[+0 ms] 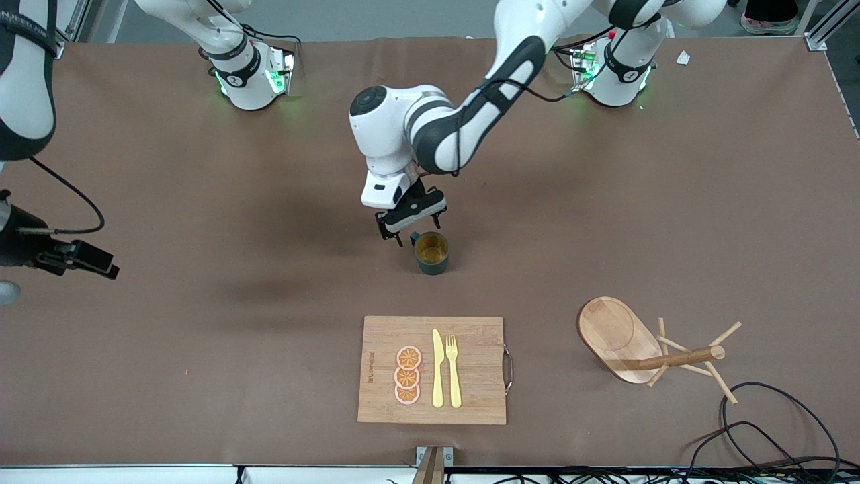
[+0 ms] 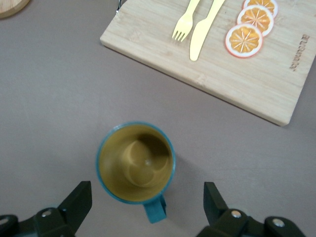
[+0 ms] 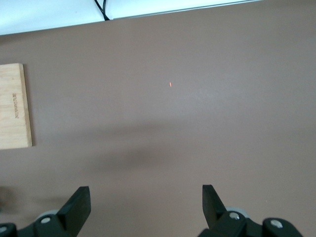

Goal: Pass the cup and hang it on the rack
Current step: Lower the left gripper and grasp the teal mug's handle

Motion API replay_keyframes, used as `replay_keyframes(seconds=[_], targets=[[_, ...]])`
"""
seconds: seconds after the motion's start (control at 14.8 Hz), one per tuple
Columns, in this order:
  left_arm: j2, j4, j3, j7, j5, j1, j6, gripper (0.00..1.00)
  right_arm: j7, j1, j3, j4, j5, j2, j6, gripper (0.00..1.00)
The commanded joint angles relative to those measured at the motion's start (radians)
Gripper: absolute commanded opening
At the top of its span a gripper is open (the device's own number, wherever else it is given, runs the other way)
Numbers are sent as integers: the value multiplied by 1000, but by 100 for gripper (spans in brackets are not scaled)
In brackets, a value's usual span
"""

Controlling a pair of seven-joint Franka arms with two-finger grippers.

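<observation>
A wide brown table fills the scene, matte and evenly lit, with soft shadows pooling near its middle. At twelve o'clock, a strip of grey floor shows past the edge. Aluminium framing stands at one o'clock. Along six o'clock runs a white ledge, black cables looping at five o'clock.

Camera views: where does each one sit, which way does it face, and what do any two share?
Front view: high across the table, facing both arm bases; shows the left claw open beside the cup, and the rack.
Left wrist view: on the left wrist, looking down at the cup between its own open claw.
Right wrist view: on the waiting right wrist, looking down at bare table; its open claw shows.
All three share the cutting board.
</observation>
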Motion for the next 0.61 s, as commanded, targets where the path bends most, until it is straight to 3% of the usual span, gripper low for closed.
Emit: replay_keyframes(seconds=[0.0, 0.34, 0.54], targets=[[89, 42, 106, -134, 75, -115, 26, 99, -13, -4, 19, -87, -55, -104, -29, 100], [187, 68, 238, -302, 92, -253, 46, 94, -14, 1, 22, -93, -93, -187, -109, 100], [222, 82, 280, -354, 101, -281, 47, 91, -16, 1, 23, -76, -101, -195, -166, 100]])
